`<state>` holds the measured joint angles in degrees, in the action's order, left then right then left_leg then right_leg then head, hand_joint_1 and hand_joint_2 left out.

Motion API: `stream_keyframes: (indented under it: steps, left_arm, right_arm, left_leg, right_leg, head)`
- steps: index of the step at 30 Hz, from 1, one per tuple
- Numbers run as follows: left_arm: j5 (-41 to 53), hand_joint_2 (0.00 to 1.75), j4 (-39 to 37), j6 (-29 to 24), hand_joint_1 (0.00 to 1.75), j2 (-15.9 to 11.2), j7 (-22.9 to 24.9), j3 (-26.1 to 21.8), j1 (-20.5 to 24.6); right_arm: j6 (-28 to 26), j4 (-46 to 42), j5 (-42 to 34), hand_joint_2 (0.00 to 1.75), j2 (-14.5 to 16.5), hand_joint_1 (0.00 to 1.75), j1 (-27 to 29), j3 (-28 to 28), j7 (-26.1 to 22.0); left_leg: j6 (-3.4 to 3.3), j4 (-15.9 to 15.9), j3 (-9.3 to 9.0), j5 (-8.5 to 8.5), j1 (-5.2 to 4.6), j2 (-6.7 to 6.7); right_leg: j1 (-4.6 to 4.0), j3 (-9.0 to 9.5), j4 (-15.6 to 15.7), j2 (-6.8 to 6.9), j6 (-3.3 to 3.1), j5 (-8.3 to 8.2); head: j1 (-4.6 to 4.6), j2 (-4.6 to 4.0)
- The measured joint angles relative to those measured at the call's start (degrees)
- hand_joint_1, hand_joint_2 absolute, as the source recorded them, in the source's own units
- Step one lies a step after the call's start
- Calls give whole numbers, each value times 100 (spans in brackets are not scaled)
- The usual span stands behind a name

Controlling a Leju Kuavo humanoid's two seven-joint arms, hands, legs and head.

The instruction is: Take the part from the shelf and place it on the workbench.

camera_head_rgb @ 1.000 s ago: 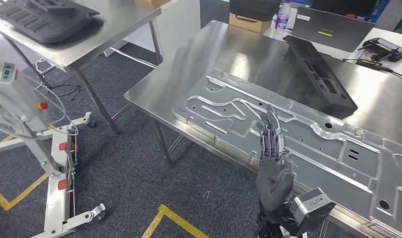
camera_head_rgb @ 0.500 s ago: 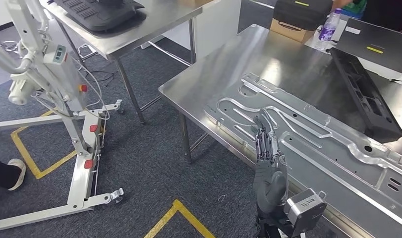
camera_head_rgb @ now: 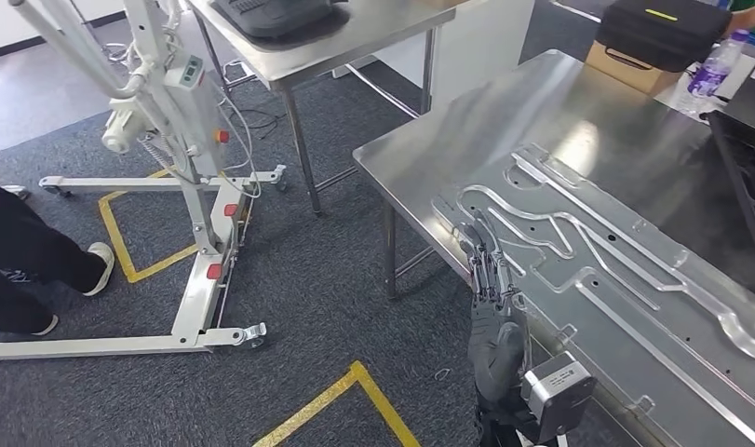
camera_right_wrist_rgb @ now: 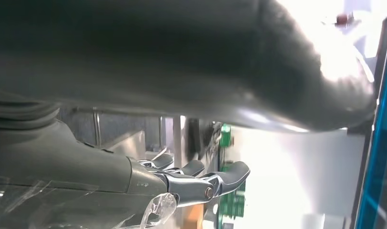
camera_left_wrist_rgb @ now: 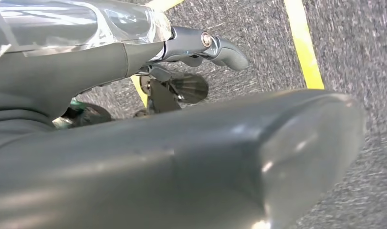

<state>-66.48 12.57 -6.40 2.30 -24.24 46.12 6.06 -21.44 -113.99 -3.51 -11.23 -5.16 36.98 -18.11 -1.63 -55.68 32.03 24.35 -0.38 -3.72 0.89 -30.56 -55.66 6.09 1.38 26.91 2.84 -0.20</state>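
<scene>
R arm rises from below, forearm near vertical; wrist camera box sits at its base. Right hand point(camera_head_rgb: 497, 321) points forward, palm side turned away, fingers point(camera_head_rgb: 485, 265) stretched almost straight and close together, holding nothing. Fingertips overlap the near edge of a large machined alu. plate point(camera_head_rgb: 615, 270); contact cannot be told. In the right wrist view the fingers point(camera_right_wrist_rgb: 215, 183) show a slight bend, nothing between them.

Left hand point(camera_left_wrist_rgb: 134, 62) hangs over the carpet; fingers point(camera_left_wrist_rgb: 224, 50) loosely extended, nothing held.

Black part point(camera_head_rgb: 276, 14) lies on a second steel table point(camera_head_rgb: 373, 33) at the far side, well apart from both hands.

Plate lies flat on the steel tabletop point(camera_head_rgb: 541, 112), running diagonally along its near edge. Beyond the tabletop's far corner: black case point(camera_head_rgb: 657, 28) on a cardboard box, plastic bottle point(camera_head_rgb: 713, 70) beside it.

Floor: grey carpet point(camera_head_rgb: 308, 279) w/ yellow tape lines point(camera_head_rgb: 355, 391). White wheeled lift frame point(camera_head_rgb: 201, 186) stands to the robot's left; a person's leg point(camera_head_rgb: 29, 251) in dark trousers is beside it.
</scene>
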Motion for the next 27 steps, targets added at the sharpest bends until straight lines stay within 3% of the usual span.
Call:
stream_keyframes:
  steps: [1,3,5,7,9,10,11,12,14,16,18,20,22,24,25,26,27]
  left_arm:
    - [-1,0,-1,-1,0,-1,1,0,5]
    - [-1,0,-1,-2,0,-2,3,0,-7]
    - [-5,0,-1,-7,0,-5,3,-1,-24]
    - [-22,0,-2,-8,0,-8,8,-2,-13]
    - [-43,0,-2,-1,0,-8,21,-2,-8]
    - [-50,0,-2,2,0,-7,29,-2,-15]
    - [-55,0,-2,2,0,-7,38,-2,-24]
    - [-60,0,-2,3,0,-7,49,-2,-30]
    - [-62,0,-2,5,0,-7,76,-2,-25]
    - [-61,0,-2,14,0,-7,92,-2,-17]
    - [-60,0,-2,21,0,-11,95,-2,-31]
    - [-60,0,-2,23,0,-16,93,-1,-51]
    - [-59,0,-2,25,0,-16,93,0,-39]
    - [-58,0,-2,27,0,-16,93,0,-20]
    - [-56,0,-2,31,0,-16,92,0,-19]
    - [-52,0,-2,34,0,-16,92,0,-23]
    - [-47,0,-2,37,0,-16,91,0,-26]
  right_arm:
    - [13,5,-2,0,2,0,-1,1,0]
    - [32,16,-4,0,8,0,-5,4,0]
    - [39,22,-3,0,11,0,-15,8,-5]
    - [47,32,-3,0,11,0,3,10,-14]
    - [58,52,-6,0,9,0,38,12,-21]
    - [63,63,-7,0,9,0,47,13,-26]
    - [70,72,-9,0,9,0,49,13,-33]
    - [76,78,-10,0,9,0,48,14,-43]
    - [91,89,-14,0,10,0,46,14,-63]
    - [99,100,-15,0,10,0,48,16,-75]
    - [106,104,-15,0,14,0,38,21,-82]
    - [112,104,-16,0,20,0,25,27,-85]
    - [118,104,-16,0,25,0,33,34,-87]
    - [120,105,-16,0,26,0,42,39,-88]
    - [120,106,-16,0,26,0,42,42,-88]
    - [120,106,-16,0,26,0,42,44,-88]
    - [120,106,-16,0,26,0,41,45,-89]
  left_leg:
    - [-25,84,-24,-13,-29,-30]
    - [-69,115,-8,-60,-24,108]
    - [-130,182,-34,-122,12,242]
    - [-176,211,-44,-159,27,382]
    - [-195,206,-37,-171,24,541]
    - [-193,200,-37,-177,26,626]
    - [-188,190,-39,-182,34,714]
    - [-179,173,-38,-184,43,803]
    - [-139,109,3,-176,51,966]
    - [-64,64,80,-189,57,1094]
    - [20,67,144,-226,92,1203]
    - [79,-109,246,-87,99,1018]
    - [131,-761,514,347,99,645]
    - [176,-1504,782,742,126,484]
    - [187,-1638,785,801,135,459]
    - [190,-1523,659,760,140,435]
    - [186,-1181,408,649,142,383]
  right_leg:
    - [-5,6,3,59,26,4]
    - [2,26,15,135,90,15]
    - [16,-34,-171,-101,141,169]
    - [27,-333,-830,-458,162,527]
    - [29,-684,-1537,-574,177,776]
    - [31,-743,-1632,-585,184,743]
    - [35,-686,-1484,-596,189,599]
    - [48,-531,-1138,-646,195,385]
    - [91,-185,-367,-928,196,51]
    - [102,-67,-61,-1099,160,-40]
    - [76,-84,-43,-969,82,-82]
    - [70,-104,-16,-808,-8,-132]
    - [49,-146,-3,-626,-75,-170]
    - [18,-208,-4,-433,-103,-204]
    - [9,-241,-4,-342,-104,-225]
    - [4,-274,-4,-255,-97,-248]
    - [2,-303,-4,-177,-86,-266]
  head:
    - [-1,0]
    - [-1,1]
    - [-3,1]
    - [-10,1]
    - [-13,1]
    - [-13,1]
    - [-13,1]
    - [-13,1]
    - [-13,0]
    - [-9,0]
    - [-6,0]
    - [10,0]
    - [38,1]
    - [50,1]
    - [51,1]
    - [52,0]
    - [52,0]
